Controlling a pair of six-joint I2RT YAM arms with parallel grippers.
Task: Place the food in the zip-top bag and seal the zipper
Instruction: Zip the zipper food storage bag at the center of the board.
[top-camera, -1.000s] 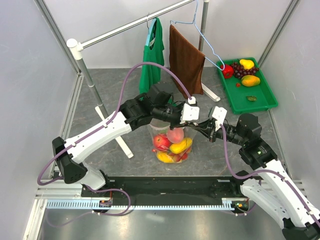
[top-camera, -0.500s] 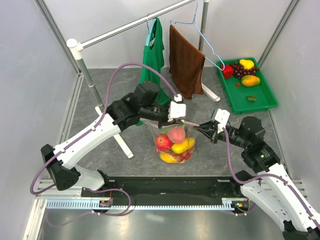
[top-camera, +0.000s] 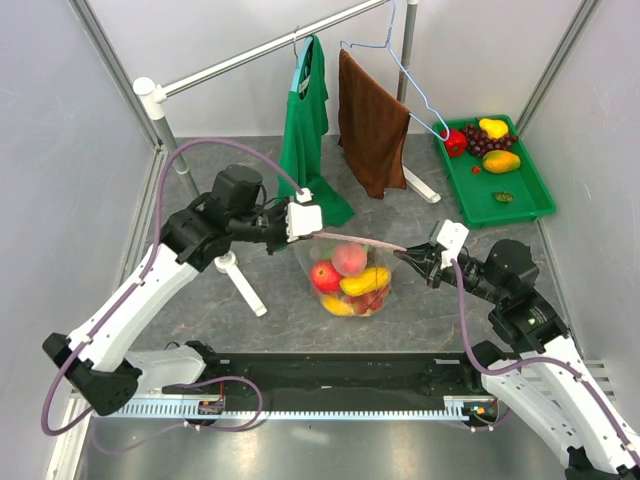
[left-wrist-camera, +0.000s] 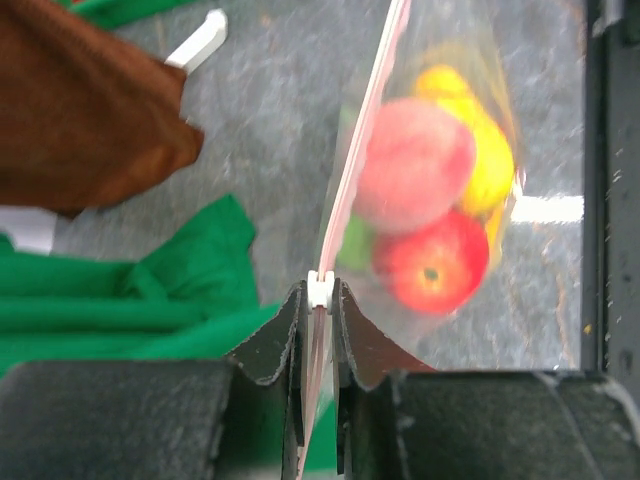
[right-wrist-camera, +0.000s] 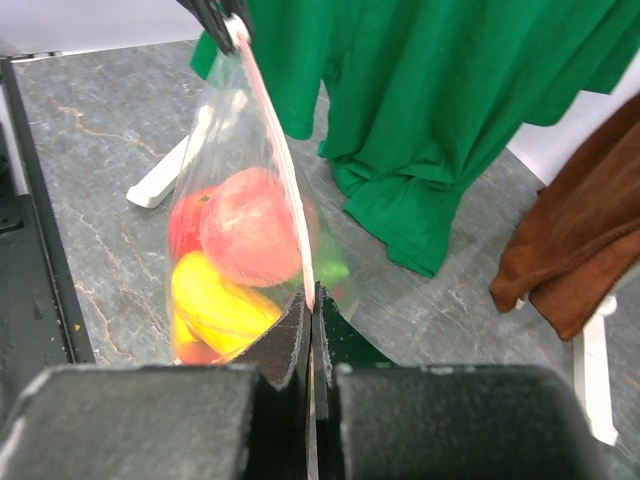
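L gripper (top-camera: 316, 232) is clamped on the zipper (top-camera: 360, 241) at its left end. R gripper (top-camera: 408, 256) is pinched tight on the right end. The strip is taut btw them. The zip-top bag (top-camera: 375, 300) hangs below w/ the food (top-camera: 349, 260) inside. The green cloth (top-camera: 305, 130) hem is just behind the L end, and the brown towel (top-camera: 370, 125) is further back. The white rack foot (top-camera: 245, 290) is near the bag's left side. Grey tabletop (top-camera: 420, 310) shows to the right & front. The green tray (top-camera: 530, 200) is well apart at the far right.
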